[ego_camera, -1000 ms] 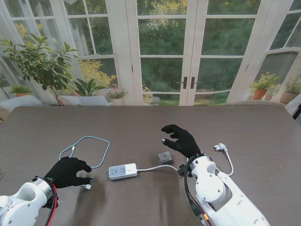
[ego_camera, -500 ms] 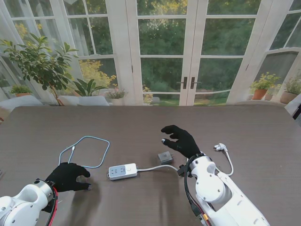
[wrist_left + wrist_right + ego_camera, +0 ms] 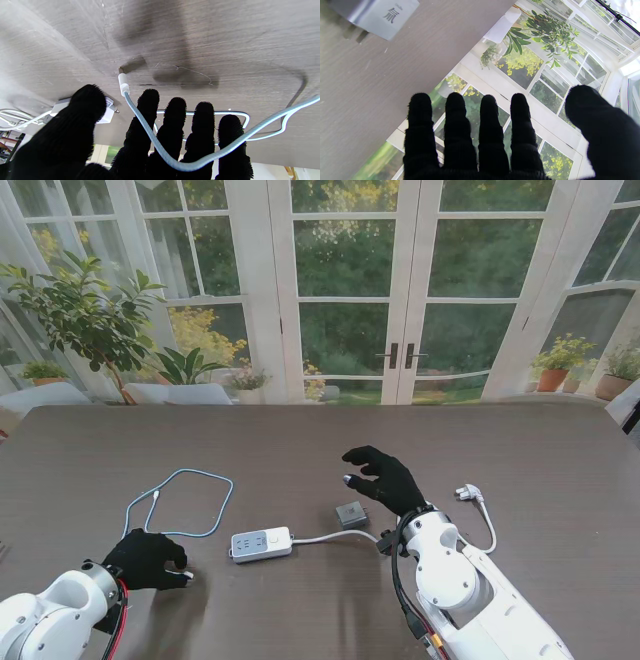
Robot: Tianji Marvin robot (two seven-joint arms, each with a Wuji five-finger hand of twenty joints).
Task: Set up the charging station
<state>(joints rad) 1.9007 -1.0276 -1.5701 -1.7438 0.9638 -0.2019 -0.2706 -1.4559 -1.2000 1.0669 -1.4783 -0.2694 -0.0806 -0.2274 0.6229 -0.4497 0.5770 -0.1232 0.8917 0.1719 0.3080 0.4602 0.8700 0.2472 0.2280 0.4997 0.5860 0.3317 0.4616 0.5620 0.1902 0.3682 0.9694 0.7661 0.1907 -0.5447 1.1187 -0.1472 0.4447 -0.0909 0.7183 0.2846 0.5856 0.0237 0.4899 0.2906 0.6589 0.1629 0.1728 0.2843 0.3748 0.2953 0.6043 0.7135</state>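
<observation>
A dark wood-grain table (image 3: 300, 440) carries everything. Near its middle lies a white power strip (image 3: 261, 544), its white cord (image 3: 325, 537) running right toward a plug (image 3: 467, 493). Just beside the cord sits a small grey charger block (image 3: 351, 515). To the left, a pale blue charging cable (image 3: 195, 502) lies in a loose loop.

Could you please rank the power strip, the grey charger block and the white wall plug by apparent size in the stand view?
1. power strip
2. grey charger block
3. white wall plug
</observation>
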